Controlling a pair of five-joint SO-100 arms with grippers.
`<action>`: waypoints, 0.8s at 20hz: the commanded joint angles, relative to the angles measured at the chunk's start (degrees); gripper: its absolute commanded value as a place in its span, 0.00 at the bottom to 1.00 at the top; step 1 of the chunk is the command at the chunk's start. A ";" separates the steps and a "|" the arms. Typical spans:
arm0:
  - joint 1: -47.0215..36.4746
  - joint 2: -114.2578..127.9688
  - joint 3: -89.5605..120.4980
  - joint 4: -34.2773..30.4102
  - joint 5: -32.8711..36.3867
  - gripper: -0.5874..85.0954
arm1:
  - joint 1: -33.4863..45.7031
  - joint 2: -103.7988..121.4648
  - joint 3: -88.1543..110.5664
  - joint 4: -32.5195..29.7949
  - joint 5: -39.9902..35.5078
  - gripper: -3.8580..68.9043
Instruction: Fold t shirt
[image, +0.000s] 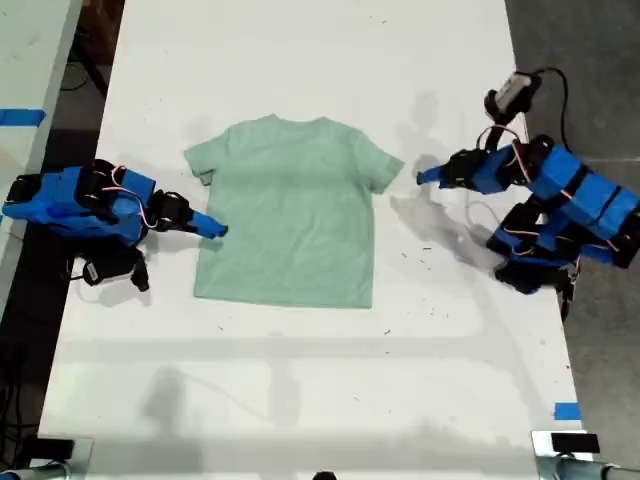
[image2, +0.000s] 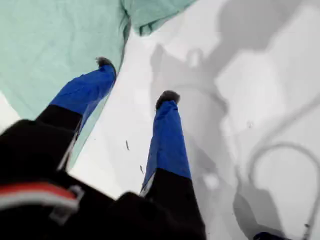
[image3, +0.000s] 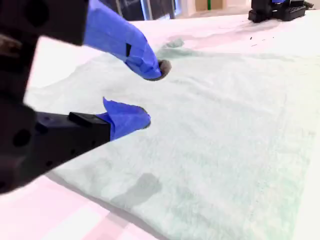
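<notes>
Between my open pincers lies the t shirt (image: 288, 212).

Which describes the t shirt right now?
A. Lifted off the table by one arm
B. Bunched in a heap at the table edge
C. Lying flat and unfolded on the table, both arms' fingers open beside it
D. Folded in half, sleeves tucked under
C: the t shirt lies spread flat on the white table with both sleeves out, while my first gripper and my second gripper are open and hold nothing.
</notes>
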 joint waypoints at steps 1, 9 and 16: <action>0.26 0.35 -0.18 -0.62 0.26 0.14 | 6.59 -14.94 -12.39 -6.42 -7.56 0.35; 0.26 0.35 -0.18 -0.62 0.26 0.14 | 9.67 -47.29 -26.37 -20.92 -13.62 0.35; 0.26 0.35 -0.18 -0.62 0.26 0.14 | 8.96 -63.28 -33.75 -21.01 -13.27 0.08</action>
